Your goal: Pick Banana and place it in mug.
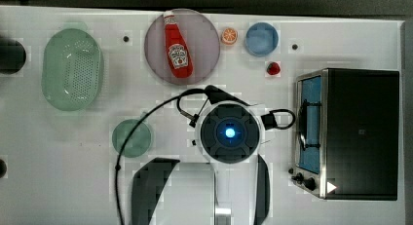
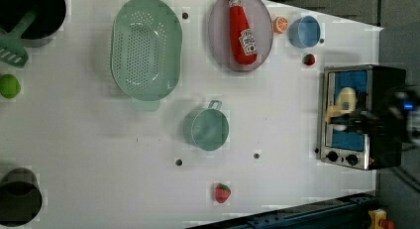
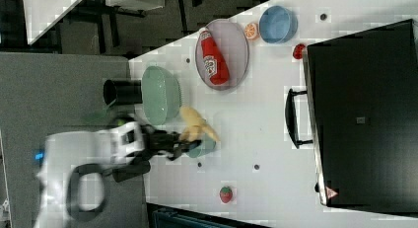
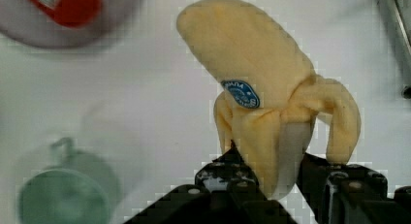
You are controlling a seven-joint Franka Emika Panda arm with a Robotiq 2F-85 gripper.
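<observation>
The banana [image 4: 261,83] clamped in my gripper [image 4: 271,178] wears a blue oval sticker whose lettering I can't make out.

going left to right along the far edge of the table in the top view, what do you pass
Colander → plate holding the ketchup bottle → orange slice → blue bowl, with a strawberry just below it.

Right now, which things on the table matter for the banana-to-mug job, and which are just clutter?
In play:
- banana, held in the claw
- mug, nothing in it yet

Clutter:
- ketchup bottle on its plate
- colander
- blue bowl
- orange slice
- two strawberries
- toaster oven
</observation>
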